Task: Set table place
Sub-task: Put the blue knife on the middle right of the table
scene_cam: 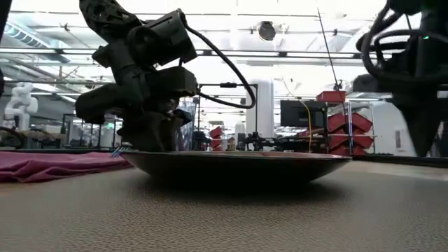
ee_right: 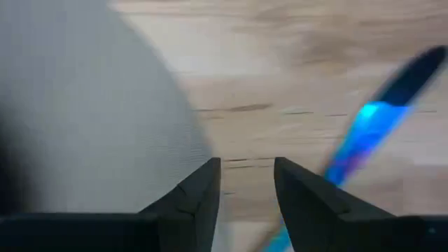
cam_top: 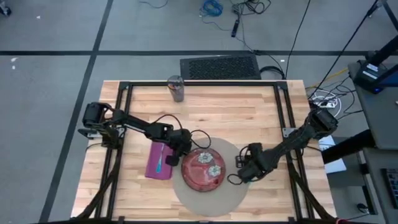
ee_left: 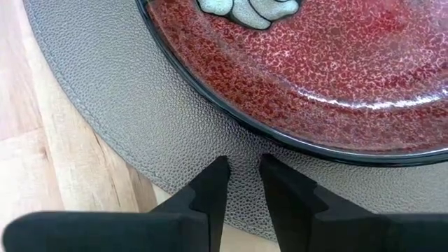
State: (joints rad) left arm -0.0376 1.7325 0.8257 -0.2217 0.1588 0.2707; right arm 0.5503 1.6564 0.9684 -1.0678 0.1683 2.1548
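Close up, rough round mat (scene_cam: 224,217) on the pale wood bench (cam_top: 249,106) under both arms, red plate (cam_top: 202,169) set in its middle to mark the place. Left tool (ee_left: 243,164) low by the plate's rim, fingers a little apart, pinching nothing, maybe to nudge it straight. Right tool (ee_right: 246,164) at the mat's other edge, spread and empty.

We note two dark arms, matte black, each built of boxy jointed segments. Black cables loop loose along both — one arcs off the left arm's wrist housing. Left tool (ee_left: 243,183): two flat black fingers tapering to blunt wedge tips. Right tool (ee_right: 246,185): the same wedge pair — black, unmarked.
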